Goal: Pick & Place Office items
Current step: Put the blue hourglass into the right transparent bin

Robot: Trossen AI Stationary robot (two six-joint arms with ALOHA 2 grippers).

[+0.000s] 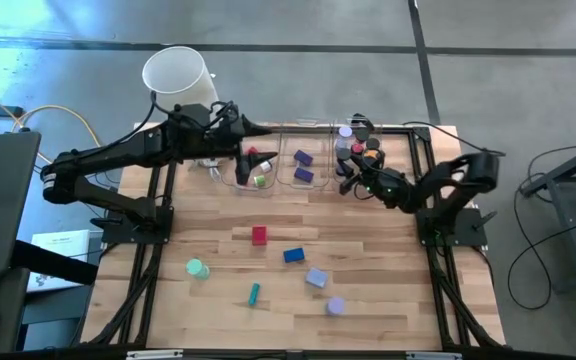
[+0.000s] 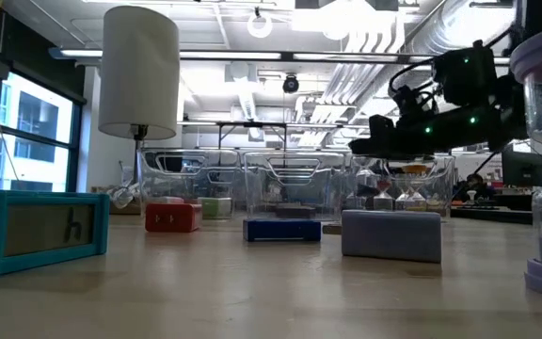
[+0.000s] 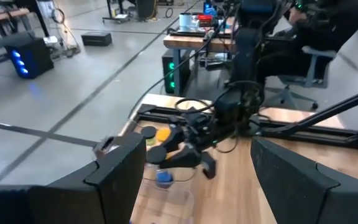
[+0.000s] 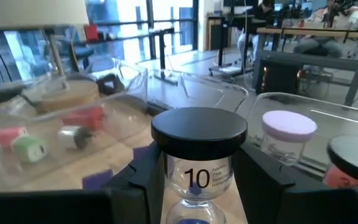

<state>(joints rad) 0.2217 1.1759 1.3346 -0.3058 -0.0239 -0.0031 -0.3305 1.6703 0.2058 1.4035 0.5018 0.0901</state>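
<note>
My right gripper [image 1: 349, 183] is shut on a small sand timer with a black cap [image 4: 199, 130], at the near side of the right clear bin [image 1: 360, 150]. My left gripper [image 1: 266, 132] is open and empty above the left clear bin [image 1: 251, 170], which holds red and green pieces. The middle bin [image 1: 303, 166] holds purple blocks. A red block [image 1: 259, 235], a blue block [image 1: 293, 256], a lavender block [image 1: 316, 278], a green-capped sand timer, a teal stick [image 1: 254, 293] and a lavender-capped sand timer lie on the table. My right gripper pinches the timer's clear glass body [image 4: 194, 177] just below the black cap, between its two fingers [image 4: 143, 177]. The timer stands upright in the hold, cap up. Its lower end is out of the picture, so I cannot tell whether it is lifted clear.
A tall white cylinder [image 1: 178, 75] stands at the far left, behind the left arm. The right bin holds sand timers with black, orange and lavender caps [image 4: 289, 127]. The three bins stand in a row along the far edge; the loose pieces lie on the near half of the wooden table.
</note>
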